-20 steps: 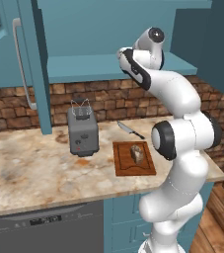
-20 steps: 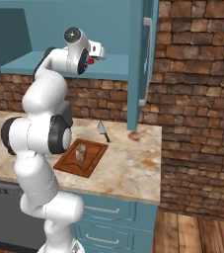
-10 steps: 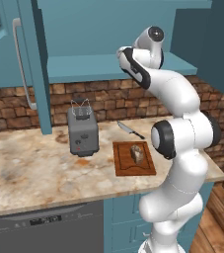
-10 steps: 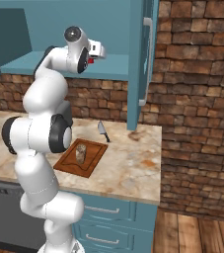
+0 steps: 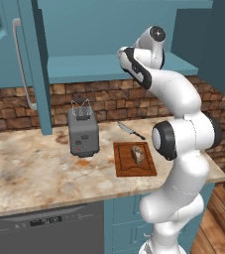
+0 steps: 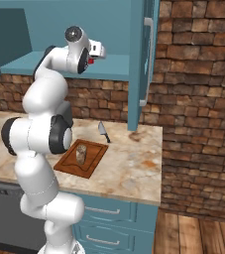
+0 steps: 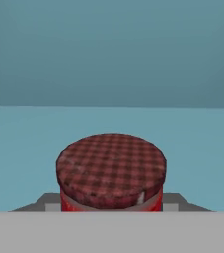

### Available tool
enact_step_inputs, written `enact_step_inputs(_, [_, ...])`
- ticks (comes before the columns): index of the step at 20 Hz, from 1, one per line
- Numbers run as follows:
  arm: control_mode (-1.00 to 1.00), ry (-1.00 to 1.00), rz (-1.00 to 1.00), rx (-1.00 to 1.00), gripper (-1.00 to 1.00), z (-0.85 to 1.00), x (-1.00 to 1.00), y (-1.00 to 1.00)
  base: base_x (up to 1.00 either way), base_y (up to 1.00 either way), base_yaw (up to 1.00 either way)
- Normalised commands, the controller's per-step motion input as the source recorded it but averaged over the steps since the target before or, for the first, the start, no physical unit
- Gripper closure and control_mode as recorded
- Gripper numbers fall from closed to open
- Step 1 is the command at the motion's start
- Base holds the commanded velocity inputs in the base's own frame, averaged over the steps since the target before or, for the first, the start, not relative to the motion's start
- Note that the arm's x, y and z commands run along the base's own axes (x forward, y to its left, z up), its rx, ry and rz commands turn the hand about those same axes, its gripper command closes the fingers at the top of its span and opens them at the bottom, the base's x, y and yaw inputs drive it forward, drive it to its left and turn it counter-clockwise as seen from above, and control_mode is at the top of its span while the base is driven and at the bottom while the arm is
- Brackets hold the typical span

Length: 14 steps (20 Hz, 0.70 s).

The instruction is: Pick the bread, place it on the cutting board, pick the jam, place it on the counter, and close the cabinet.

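Note:
The jam (image 7: 111,168), a red jar with a checked dark red lid, stands on the teal shelf (image 7: 24,148) of the cabinet (image 5: 15,59). My gripper (image 7: 111,206) reaches into the cabinet, and its grey fingers (image 7: 47,202) press against both sides of the jar. From the right base view the gripper (image 6: 92,57) is at the shelf with a bit of red jam (image 6: 90,61) at its tip. The bread (image 5: 138,154) lies on the cutting board (image 5: 134,169) on the counter (image 5: 34,173). Both cabinet doors stand open.
A grey toaster (image 5: 83,133) stands left of the board, and a knife (image 5: 130,130) lies behind it by the brick wall. The open right door (image 6: 146,59) hangs close to the arm. A dishwasher (image 5: 44,228) sits under the counter.
The fingers have closed in onto the jar. The arm and the other things have stayed where they were.

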Motion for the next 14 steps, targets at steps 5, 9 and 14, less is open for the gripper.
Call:
enact_step_inputs(5, [-1.00, 0.00, 0.00, 0.00, 1.00, 0.00, -0.27, 0.00, 0.00, 0.00, 0.00])
enact_step_inputs(9, [-1.00, 0.00, 0.00, 0.00, 1.00, 0.00, -0.39, 0.00, 0.00, 0.00, 0.00])
enact_step_inputs(14, [-1.00, 0.00, 0.00, 0.00, 1.00, 0.00, -0.41, 0.00, 0.00, 0.00, 0.00])
